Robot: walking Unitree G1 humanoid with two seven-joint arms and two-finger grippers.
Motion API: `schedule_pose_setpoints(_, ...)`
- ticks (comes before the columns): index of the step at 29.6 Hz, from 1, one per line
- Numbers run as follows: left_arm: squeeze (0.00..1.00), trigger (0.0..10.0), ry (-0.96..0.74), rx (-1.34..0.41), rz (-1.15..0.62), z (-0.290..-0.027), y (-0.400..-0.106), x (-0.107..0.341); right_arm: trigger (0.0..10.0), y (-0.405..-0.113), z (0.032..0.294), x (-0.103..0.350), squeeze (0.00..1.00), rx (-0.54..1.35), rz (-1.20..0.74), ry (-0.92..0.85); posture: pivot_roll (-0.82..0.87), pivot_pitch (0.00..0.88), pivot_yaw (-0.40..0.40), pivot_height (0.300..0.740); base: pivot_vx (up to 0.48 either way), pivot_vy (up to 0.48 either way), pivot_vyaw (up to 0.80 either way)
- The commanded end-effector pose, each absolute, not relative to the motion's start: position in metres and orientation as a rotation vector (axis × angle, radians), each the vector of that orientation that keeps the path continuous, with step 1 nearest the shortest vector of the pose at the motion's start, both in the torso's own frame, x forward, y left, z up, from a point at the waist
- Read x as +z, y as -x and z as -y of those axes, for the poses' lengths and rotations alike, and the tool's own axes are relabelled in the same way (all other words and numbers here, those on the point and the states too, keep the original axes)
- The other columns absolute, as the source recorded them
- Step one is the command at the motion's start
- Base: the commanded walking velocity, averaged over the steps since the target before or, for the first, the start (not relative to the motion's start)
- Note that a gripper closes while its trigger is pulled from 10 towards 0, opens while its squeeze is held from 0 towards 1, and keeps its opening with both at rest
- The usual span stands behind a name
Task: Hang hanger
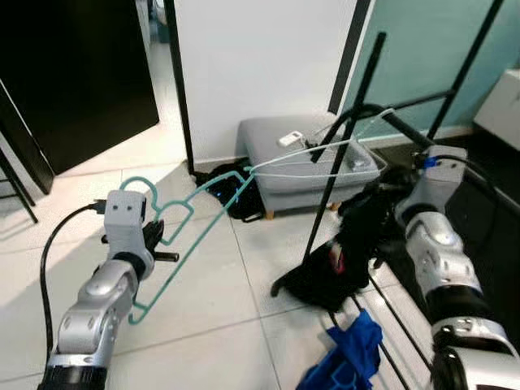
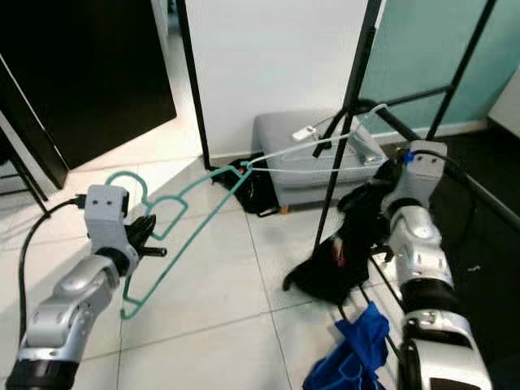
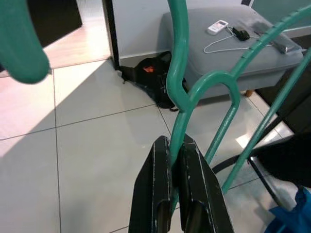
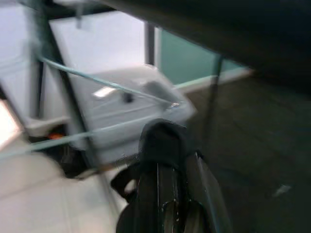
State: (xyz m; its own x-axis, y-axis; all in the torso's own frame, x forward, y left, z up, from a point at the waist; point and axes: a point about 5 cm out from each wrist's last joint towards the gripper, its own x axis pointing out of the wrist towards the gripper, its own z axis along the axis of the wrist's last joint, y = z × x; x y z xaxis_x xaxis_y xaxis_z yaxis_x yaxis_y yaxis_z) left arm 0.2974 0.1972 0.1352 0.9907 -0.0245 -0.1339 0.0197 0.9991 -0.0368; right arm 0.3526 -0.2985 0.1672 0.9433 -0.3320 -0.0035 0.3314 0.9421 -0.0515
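We see a teal hanger (image 1: 191, 223), thin plastic with a notched shoulder and curved hook, held up off the tiled floor (image 1: 203, 309) and tilted, its long bar running diagonally up toward the black rack (image 1: 341, 154). Its hook end curls near the floor side, away from the rack. A second, white wire hanger (image 1: 321, 158) meets the teal one tip to tip and stretches across the rack's slanted pole, its hook reaching the rack's upper bar. Contact with that bar is unclear.
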Motion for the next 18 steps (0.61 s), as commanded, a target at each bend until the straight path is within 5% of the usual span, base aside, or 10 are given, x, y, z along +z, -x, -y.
schedule_pose_setpoints(1,0.00,10.0,0.024,0.066,-0.207,-0.215,-0.291,0.120,10.0,-0.354,0.299,0.167,0.00,-0.367,-0.009,0.047,0.02,0.023,-0.062,0.740,0.000,0.000,0.77)
schedule_pose_setpoints(9,0.00,10.0,0.028,0.005,-0.177,-0.210,-0.292,0.124,10.0,-0.327,0.330,0.123,0.00,-0.533,-0.199,0.082,0.02,0.033,-0.064,0.740,0.000,0.000,0.77)
schedule_pose_setpoints(13,0.00,10.0,0.025,-0.007,-0.153,-0.210,-0.291,0.127,10.0,-0.330,0.325,0.124,0.00,-0.497,-0.177,0.055,0.01,0.034,-0.061,0.740,0.000,0.000,0.77)
schedule_pose_setpoints(18,0.00,10.0,0.027,-0.036,-0.150,-0.209,-0.290,0.128,10.0,-0.345,0.305,0.133,0.00,-0.385,-0.106,0.020,0.01,0.036,-0.062,0.740,0.000,-0.088,0.00)
